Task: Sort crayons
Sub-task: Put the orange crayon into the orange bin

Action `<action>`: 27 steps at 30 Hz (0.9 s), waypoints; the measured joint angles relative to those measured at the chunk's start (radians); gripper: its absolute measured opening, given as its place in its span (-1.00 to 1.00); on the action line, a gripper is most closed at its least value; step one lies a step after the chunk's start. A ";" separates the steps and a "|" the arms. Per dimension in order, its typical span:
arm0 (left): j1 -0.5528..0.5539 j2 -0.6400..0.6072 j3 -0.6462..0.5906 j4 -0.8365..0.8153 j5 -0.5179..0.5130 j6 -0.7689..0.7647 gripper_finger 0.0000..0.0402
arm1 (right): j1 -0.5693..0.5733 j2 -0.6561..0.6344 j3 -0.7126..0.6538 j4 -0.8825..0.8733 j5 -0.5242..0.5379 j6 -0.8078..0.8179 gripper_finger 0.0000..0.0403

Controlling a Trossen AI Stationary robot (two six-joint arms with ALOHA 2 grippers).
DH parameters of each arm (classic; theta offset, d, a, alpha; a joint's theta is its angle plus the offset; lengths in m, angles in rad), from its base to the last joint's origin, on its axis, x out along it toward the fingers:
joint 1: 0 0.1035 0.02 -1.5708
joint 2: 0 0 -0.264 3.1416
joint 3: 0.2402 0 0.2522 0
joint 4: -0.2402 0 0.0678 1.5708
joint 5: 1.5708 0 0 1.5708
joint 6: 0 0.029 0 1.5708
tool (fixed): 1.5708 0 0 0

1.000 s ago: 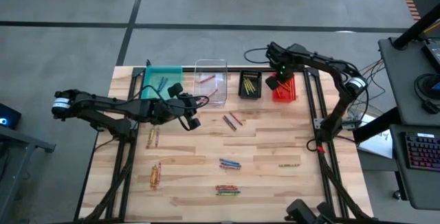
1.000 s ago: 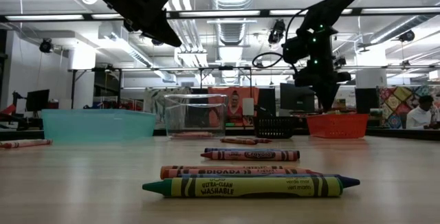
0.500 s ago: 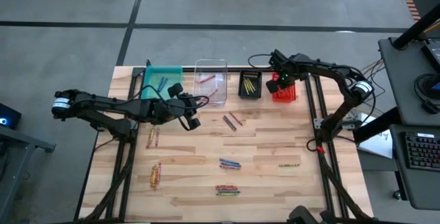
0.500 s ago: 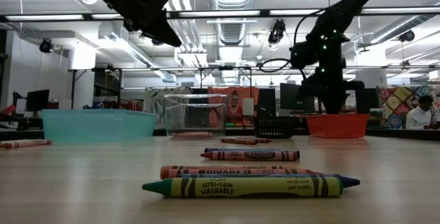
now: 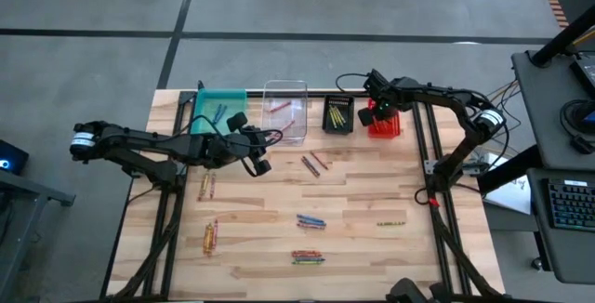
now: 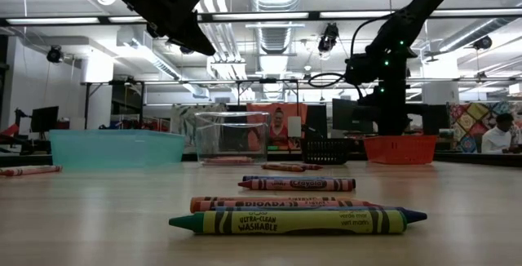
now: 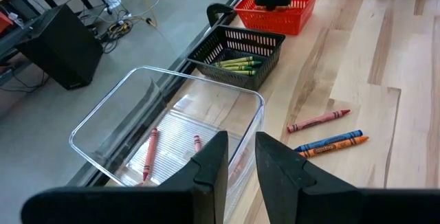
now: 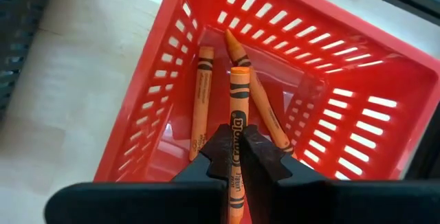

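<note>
- Nearest the desk's [image 5: 353,247] front edge, loose crayons lie in small clusters: a green, blue and red trio [image 5: 308,257], a blue one with a red one [image 5: 310,221], a lone green one [image 5: 391,222] to the right and an orange pair [image 5: 210,237] to the left. All of them are unsorted.
- Farther in, another orange pair [image 5: 206,187] lies near the left side, and a red, blue and orange trio [image 5: 314,164] sits mid-desk, just in front of the bins.
- The left gripper [image 5: 257,153] hangs over the middle of the desk near the clear bin [image 7: 103,114]; its fingers [image 7: 212,162] stand slightly parted with nothing between them, so this arm looks to be waiting.
- Along the far edge, the teal bin [image 5: 206,108] holds blue crayons, the clear bin holds red ones [image 7: 148,154], and the black basket [image 7: 265,38] holds yellow-green ones.
- The right gripper [image 8: 237,150] is over the red basket [image 8: 357,80] at the far right, pinching an orange crayon [image 8: 237,104] that points down into it; two orange crayons [image 8: 201,100] already lie on its floor.
- The step in hand appears to be the drop-off of an orange crayon. The next move calls for parting the fingers while still inside the basket's rim so the crayon falls in. After that, the arm should lift clear of the wall and go for another loose crayon.
</note>
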 joint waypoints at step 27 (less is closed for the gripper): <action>0.000 0.000 0.000 0.000 0.000 -0.001 -0.72 | 0.000 0.001 0.000 0.026 -0.042 -0.027 -0.73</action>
